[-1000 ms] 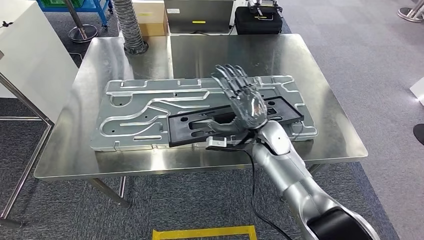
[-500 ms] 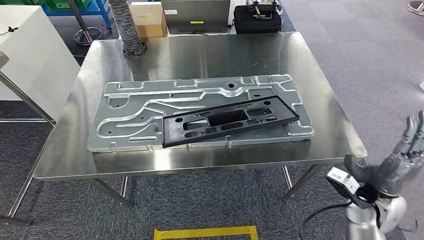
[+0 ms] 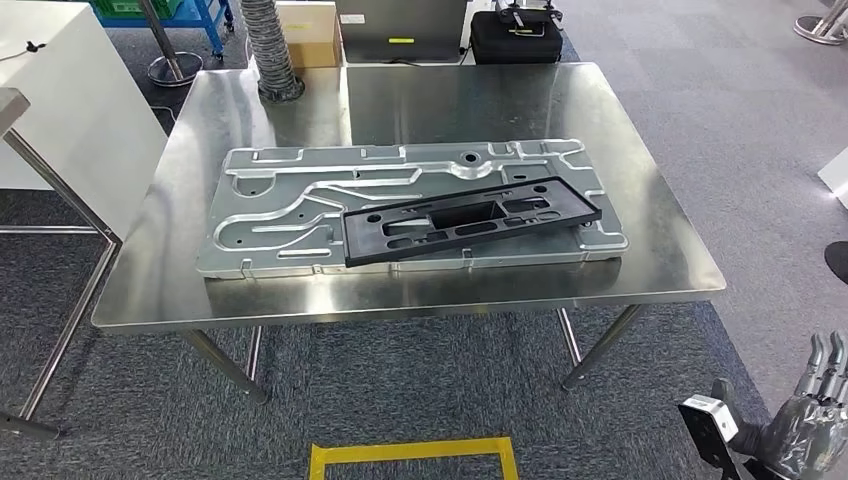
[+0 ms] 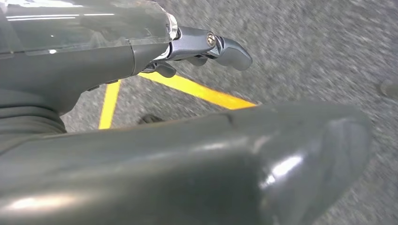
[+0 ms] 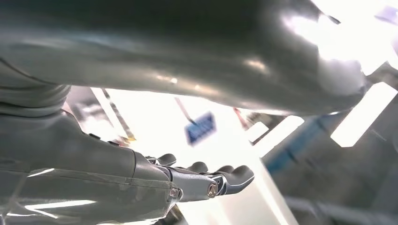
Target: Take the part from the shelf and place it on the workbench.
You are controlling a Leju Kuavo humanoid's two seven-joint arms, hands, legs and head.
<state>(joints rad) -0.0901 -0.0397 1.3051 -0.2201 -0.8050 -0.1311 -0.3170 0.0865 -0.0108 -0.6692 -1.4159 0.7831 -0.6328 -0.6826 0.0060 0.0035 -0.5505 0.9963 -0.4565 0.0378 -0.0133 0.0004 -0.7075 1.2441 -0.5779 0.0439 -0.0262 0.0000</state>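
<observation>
Item, black part [image 3: 472, 220]: we log it flat on the silver plate [image 3: 280, 215] on the worktop [image 3: 650, 270], placing apparently done; right robot hand [image 3: 810, 425] empty, fingers apart, low beside us; next, only a stand-down.

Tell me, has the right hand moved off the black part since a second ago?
Yes. The right hand left the black part and dropped below the workbench edge.

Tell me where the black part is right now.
In the head view, the black part lies flat on the silver metal panel, toward its right near side, on the steel workbench.
</observation>
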